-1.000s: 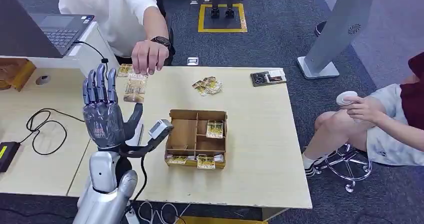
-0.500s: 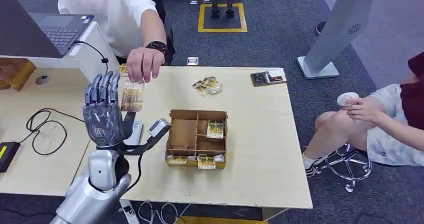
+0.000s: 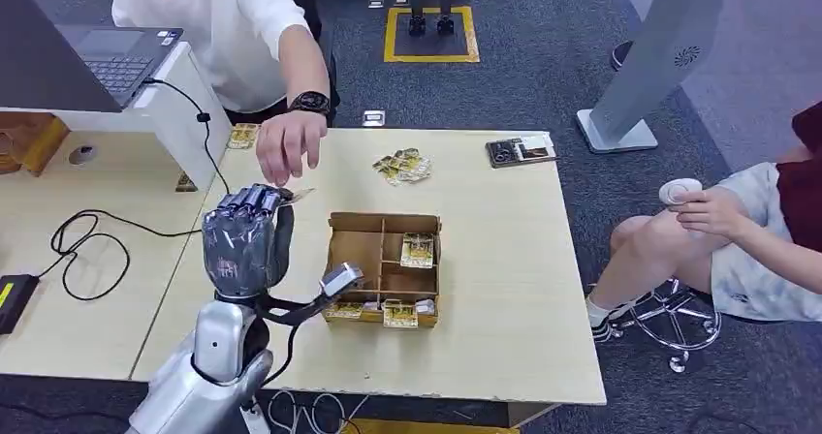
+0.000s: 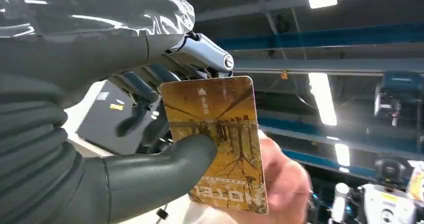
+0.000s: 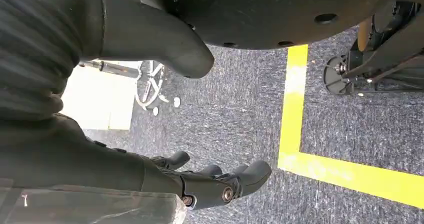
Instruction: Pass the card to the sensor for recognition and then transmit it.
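A: Where do we stand with the card [image 4: 215,144]?

B: Our left hand [image 3: 247,240] has it. In the left wrist view the thumb [image 4: 165,166] presses across the card's face and the fingers [image 4: 150,84] close behind it, so it is pinched, standing roughly upright above the tabletop [image 3: 504,260]. In the head view we see just a corner of it past our knuckles.

A: And the person's hand [image 3: 289,143]?

B: It hovers just beyond ours, fingers loose. We cannot tell from the head view whether it touches the card; the left wrist view shows a blurred palm right behind it.

A: So what makes the next bit go well?

B: We judge the grip sits low on the card, leaving most of the face bare. That is good for reading, so we should not slide the thumb further over it. Our wrist camera sits on its stalk near our wrist, beside the cardboard box [image 3: 383,269]. We think the card has to turn so a flat face meets the sensor, not an edge.

A: Risks?

B: A thin card in a thumb pinch can pivot. We would move slowly and keep the wrist turn small. Our wrist camera's cable and the box wall are close, so we should come in from above.

A: Our right hand [image 5: 210,184]?

B: It hangs over the floor with fingers loosely apart, holding nothing.
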Motion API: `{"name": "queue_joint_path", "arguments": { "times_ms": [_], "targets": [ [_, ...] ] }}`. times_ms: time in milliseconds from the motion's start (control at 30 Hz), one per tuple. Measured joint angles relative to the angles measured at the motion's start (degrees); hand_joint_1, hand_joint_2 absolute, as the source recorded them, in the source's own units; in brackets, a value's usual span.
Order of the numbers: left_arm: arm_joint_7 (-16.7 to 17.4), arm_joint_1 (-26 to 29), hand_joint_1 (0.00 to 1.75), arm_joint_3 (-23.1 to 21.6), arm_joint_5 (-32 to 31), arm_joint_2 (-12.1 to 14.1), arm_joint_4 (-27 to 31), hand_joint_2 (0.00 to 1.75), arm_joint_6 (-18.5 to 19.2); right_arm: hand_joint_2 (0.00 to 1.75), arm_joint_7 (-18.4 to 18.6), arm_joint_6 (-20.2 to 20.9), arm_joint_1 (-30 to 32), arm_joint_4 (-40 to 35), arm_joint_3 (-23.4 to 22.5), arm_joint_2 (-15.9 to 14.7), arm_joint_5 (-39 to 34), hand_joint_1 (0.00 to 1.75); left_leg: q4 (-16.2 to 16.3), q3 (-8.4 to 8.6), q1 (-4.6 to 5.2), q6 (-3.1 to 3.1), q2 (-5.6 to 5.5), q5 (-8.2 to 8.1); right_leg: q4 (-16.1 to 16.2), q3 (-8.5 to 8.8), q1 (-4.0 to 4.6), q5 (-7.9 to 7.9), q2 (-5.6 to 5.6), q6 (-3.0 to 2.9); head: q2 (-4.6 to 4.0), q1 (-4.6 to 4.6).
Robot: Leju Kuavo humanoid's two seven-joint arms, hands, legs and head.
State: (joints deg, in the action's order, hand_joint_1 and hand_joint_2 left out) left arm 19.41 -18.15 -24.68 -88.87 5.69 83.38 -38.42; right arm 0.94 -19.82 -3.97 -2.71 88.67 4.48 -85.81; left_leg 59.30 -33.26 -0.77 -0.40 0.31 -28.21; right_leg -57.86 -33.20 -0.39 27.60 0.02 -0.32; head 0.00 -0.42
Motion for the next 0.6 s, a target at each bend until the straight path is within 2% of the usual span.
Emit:
{"name": "queue_joint_path", "arguments": {
  "times_ms": [133, 367, 533, 600],
  "targets": [
    [-3.3, 1.1, 1.75, 1.5, 0.0, -2.1, 0.4, 1.75, 0.0, 1.75, 0.0, 0.0, 0.0, 0.0, 0.0, 0.0, -0.1, 0.0, 0.0, 0.0, 0.0, 0.0, 0.0, 0.0, 0.0, 0.0, 0.0, 0.0, -0.01, 0.0, 0.0, -0.02],
    [-4.0, 1.8, 1.75, 2.6, 0.0, -3.4, 0.7, 1.75, 0.0, 1.75, 0.0, 0.0, 0.0, 0.0, 0.0, 0.0, -0.1, 0.0, 0.0, 0.0, -0.01, 0.0, 0.0, 0.0, 0.0, 0.0, 0.0, 0.0, -0.01, 0.0, 0.0, -0.02],
    [-8.2, 2.4, 1.75, 4.5, 0.7, -4.9, 1.1, 1.75, 0.0, 1.75, -0.2, 0.0, 0.0, 0.0, 0.0, 0.0, -0.2, 0.0, 0.0, 0.0, -0.01, 0.0, -0.01, 0.0, 0.0, 0.0, 0.0, 0.0, -0.01, 0.0, 0.0, 0.0],
    [-11.4, 2.8, 1.75, 6.0, 2.3, -6.0, 1.1, 1.75, 0.0, 1.75, -0.2, 0.0, 0.0, 0.0, 0.0, 0.0, -0.2, 0.0, 0.0, -0.01, 0.0, 0.0, 0.0, 0.0, 0.0, 0.0, 0.0, 0.0, -0.01, 0.0, 0.0, -0.02]
  ]
}}
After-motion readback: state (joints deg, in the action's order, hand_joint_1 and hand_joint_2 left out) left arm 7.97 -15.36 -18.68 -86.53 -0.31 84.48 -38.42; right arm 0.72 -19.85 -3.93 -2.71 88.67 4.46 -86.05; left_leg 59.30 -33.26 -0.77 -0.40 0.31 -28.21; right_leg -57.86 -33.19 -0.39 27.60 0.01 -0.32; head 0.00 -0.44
